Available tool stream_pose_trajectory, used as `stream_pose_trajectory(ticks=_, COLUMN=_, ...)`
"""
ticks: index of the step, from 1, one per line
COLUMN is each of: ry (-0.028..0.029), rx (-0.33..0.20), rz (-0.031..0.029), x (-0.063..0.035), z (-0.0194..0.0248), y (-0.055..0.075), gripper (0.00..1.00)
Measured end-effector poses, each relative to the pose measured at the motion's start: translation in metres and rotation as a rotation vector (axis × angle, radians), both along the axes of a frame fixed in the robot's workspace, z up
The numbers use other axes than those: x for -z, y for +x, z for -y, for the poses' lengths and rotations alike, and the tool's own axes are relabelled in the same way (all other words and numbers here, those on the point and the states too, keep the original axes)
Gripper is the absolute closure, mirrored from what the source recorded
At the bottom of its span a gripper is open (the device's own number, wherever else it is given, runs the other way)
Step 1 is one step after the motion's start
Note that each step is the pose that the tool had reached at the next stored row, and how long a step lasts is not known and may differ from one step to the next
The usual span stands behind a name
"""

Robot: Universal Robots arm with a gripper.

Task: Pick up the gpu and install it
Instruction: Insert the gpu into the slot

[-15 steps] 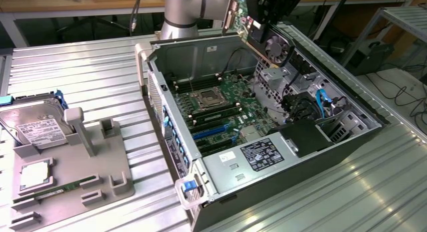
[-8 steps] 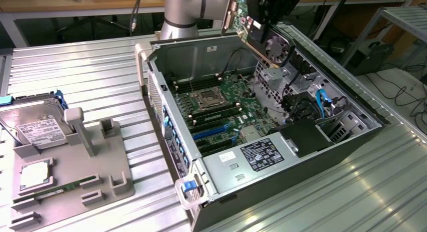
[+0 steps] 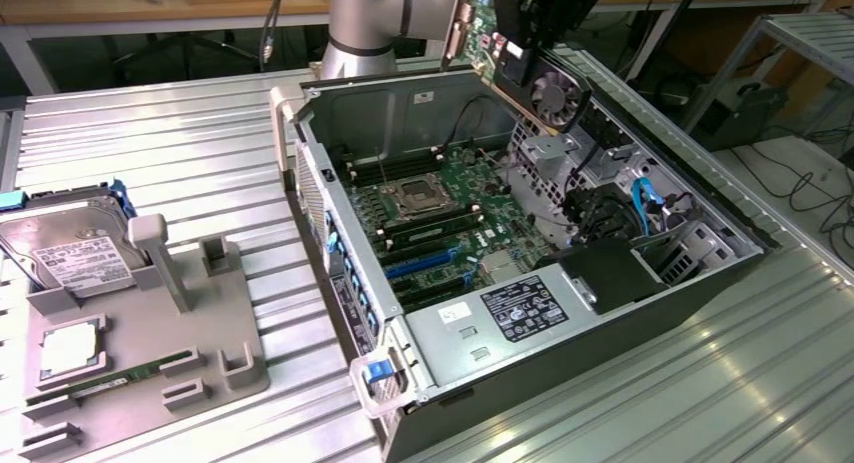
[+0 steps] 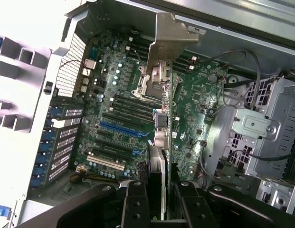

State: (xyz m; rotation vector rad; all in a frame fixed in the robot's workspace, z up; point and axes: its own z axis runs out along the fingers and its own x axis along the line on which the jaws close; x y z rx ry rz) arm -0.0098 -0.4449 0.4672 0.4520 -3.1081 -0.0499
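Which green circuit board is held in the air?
The gpu, with its round black fan, in the pincer above the case; the motherboard sits inside it, the RAM stick on the grey tray.

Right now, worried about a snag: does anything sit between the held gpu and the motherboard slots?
Nothing visible does. The hand holds the gpu above the open case, and the blue slots inside lie bare.

Motherboard (image 3: pixel 441 198) lies open from above; drive cage (image 4: pixel 261 126), cables (image 3: pixel 601 213) flank it.
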Motion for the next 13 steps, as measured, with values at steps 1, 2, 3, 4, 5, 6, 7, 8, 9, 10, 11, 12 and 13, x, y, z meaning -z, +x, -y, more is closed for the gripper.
stream_pose_trajectory(ticks=1, ry=0.0000, rx=-0.004, rz=0.0000, x=0.0000, z=0.0000, y=0.0000, gripper=0.73)
stream_pose_trajectory(ticks=2, ry=0.0000, rx=-0.008, rz=0.0000, x=0.0000, z=0.0000, y=0.0000, gripper=0.73)
stream_pose_trajectory(ticks=3, ry=0.0000, rx=-0.014, rz=0.0000, x=0.0000, z=0.0000, y=0.0000, gripper=0.73)
stream_pose_trajectory(ticks=4, ry=0.0000, rx=-0.017, rz=0.0000, x=0.0000, z=0.0000, y=0.0000, gripper=0.73)
stream_pose_trajectory(ticks=5, ry=-0.0001, rx=-0.020, rz=0.0000, x=0.0000, z=0.0000, y=0.0000, gripper=0.73)
stream_pose_trajectory(ticks=6, ry=0.0000, rx=-0.023, rz=-0.0001, x=0.0000, z=0.0000, y=0.0000, gripper=0.73)
stream_pose_trajectory(ticks=7, ry=0.0000, rx=-0.026, rz=0.0000, x=0.0000, z=0.0000, y=0.0000, gripper=0.73)
stream_pose_trajectory(ticks=8, ry=0.0000, rx=-0.030, rz=0.0000, x=0.0000, z=0.0000, y=0.0000, gripper=0.73)
stream_pose_trajectory(ticks=9, ry=0.0000, rx=-0.033, rz=0.0000, x=0.0000, z=0.0000, y=0.0000, gripper=0.73)
stream_pose_trajectory(ticks=10, ry=0.0000, rx=-0.036, rz=0.0000, x=0.0000, z=0.0000, y=0.0000, gripper=0.73)
stream_pose_trajectory(ticks=11, ry=0.0000, rx=-0.042, rz=0.0000, x=0.0000, z=0.0000, y=0.0000, gripper=0.73)
stream_pose_trajectory(ticks=12, ry=0.0000, rx=-0.047, rz=0.0000, x=0.0000, z=0.0000, y=0.0000, gripper=0.73)
stream_pose_trajectory(ticks=13, ry=0.0000, rx=-0.051, rz=0.0000, x=0.0000, z=0.0000, y=0.0000, gripper=0.73)
